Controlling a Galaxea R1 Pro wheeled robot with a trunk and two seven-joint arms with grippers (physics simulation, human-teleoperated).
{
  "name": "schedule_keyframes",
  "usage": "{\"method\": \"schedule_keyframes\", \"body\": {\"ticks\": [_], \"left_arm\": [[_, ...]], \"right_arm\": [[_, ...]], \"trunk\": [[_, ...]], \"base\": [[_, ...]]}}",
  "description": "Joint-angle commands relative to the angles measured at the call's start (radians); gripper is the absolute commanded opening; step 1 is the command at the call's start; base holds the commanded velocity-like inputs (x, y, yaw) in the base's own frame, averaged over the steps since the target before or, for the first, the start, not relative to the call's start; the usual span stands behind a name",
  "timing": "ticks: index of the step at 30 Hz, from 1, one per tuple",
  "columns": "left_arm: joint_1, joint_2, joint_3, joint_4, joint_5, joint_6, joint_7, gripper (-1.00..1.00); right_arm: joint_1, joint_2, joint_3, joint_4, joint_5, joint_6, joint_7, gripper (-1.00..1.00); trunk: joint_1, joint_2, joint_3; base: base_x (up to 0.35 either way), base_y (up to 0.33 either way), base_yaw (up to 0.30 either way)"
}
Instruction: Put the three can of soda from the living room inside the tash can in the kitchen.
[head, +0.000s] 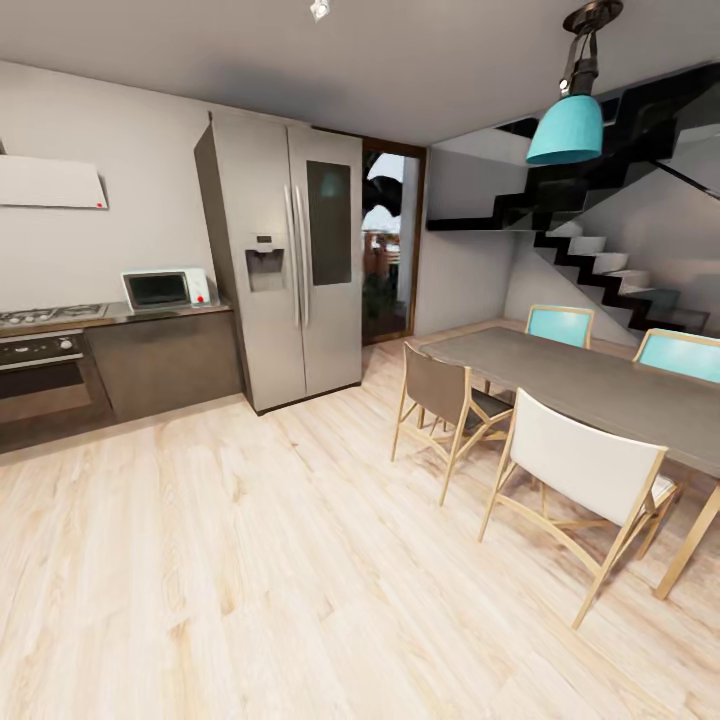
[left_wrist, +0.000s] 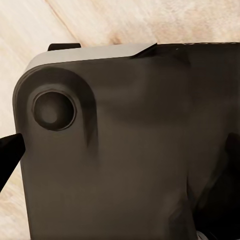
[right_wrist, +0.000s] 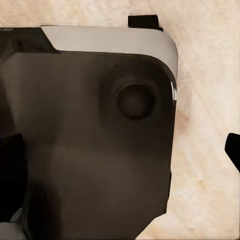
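Kitchen with a pale plank floor (head: 250, 560). Nearest, a white chair (head: 585, 480) and a brown chair (head: 445, 395) stand at a grey dining table (head: 600, 385). Farther back stand a steel fridge (head: 285, 260), a microwave (head: 165, 288) on the worktop, and an oven (head: 40, 375). Both wrist views look down on the robot's dark base (left_wrist: 125, 160) above the floor, each with dark fingertips (right_wrist: 233, 147) at opposite edges, so both jaws stand apart.

Open floor (head: 250, 560) between cabinets (head: 165, 365), chairs (head: 580, 480)

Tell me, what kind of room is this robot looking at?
It looks like an open kitchen with a dining area in a home. A tall steel fridge stands beside a counter with a small microwave and a built-in oven, and a dining table with chairs sits on the pale plank floor.
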Motion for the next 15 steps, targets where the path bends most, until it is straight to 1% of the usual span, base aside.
{"method": "schedule_keyframes", "body": {"ticks": [1, 2, 3, 4, 5, 7, 8, 10, 11, 13, 15], "left_arm": [[0.000, 0.000, 0.000, 0.000, 0.000, 0.000, 0.000, 1.00], [0.000, 0.000, 0.000, 0.000, 0.000, 0.000, 0.000, 1.00], [0.000, 0.000, 0.000, 0.000, 0.000, 0.000, 0.000, 1.00], [0.000, 0.000, 0.000, 0.000, 0.000, 0.000, 0.000, 1.00], [0.000, 0.000, 0.000, 0.000, 0.000, 0.000, 0.000, 1.00], [0.000, 0.000, 0.000, 0.000, 0.000, 0.000, 0.000, 1.00], [0.000, 0.001, 0.000, 0.000, 0.000, 0.000, 0.000, 1.00], [0.000, 0.001, 0.000, 0.000, 0.000, 0.000, 0.000, 1.00], [0.000, 0.001, 0.000, 0.000, 0.000, 0.000, 0.000, 1.00], [0.000, 0.001, 0.000, 0.000, 0.000, 0.000, 0.000, 1.00], [0.000, 0.001, 0.000, 0.000, 0.000, 0.000, 0.000, 1.00]], "right_arm": [[-0.030, 0.002, 0.000, -0.003, 0.000, 0.055, 0.000, 1.00], [-0.030, 0.002, 0.000, -0.003, 0.000, 0.055, 0.000, 1.00], [-0.058, 0.005, 0.000, -0.009, 0.000, 0.109, 0.000, 1.00], [-0.070, 0.006, 0.000, -0.015, -0.001, 0.136, 0.000, 1.00], [-0.086, 0.008, 0.000, -0.031, -0.001, 0.184, 0.000, 1.00], [-0.096, 0.010, 0.000, -0.057, -0.001, 0.228, 0.000, 1.00], [-0.102, 0.010, 0.000, -0.096, -0.002, 0.271, 0.000, 1.00], [-0.105, 0.011, 0.000, -0.151, -0.001, 0.315, 0.000, 1.00], [-0.106, 0.011, 0.001, -0.223, -0.002, 0.363, 0.000, 1.00], [-0.103, 0.012, 0.001, -0.316, -0.001, 0.416, 0.000, 1.00], [-0.092, 0.012, 0.002, -0.430, -0.001, 0.479, 0.001, 1.00]], "trunk": [[0.000, 0.000, 0.000], [0.000, 0.000, 0.000], [0.000, 0.000, 0.000], [0.000, 0.000, 0.000], [0.000, 0.000, 0.000], [0.000, 0.000, 0.000], [0.000, 0.000, 0.000], [0.000, 0.000, 0.000], [0.000, 0.000, 0.000], [0.000, 0.000, 0.000], [0.000, 0.000, 0.000]], "base": [[-0.003, 0.000, 0.000], [-0.003, 0.000, 0.000], [-0.002, 0.000, 0.000], [-0.001, 0.000, 0.000], [0.000, 0.000, 0.000], [0.000, 0.000, 0.000], [0.000, 0.000, 0.000], [0.000, 0.000, 0.000], [0.000, 0.000, 0.000], [0.000, 0.000, 0.000], [0.000, 0.000, 0.000]]}}
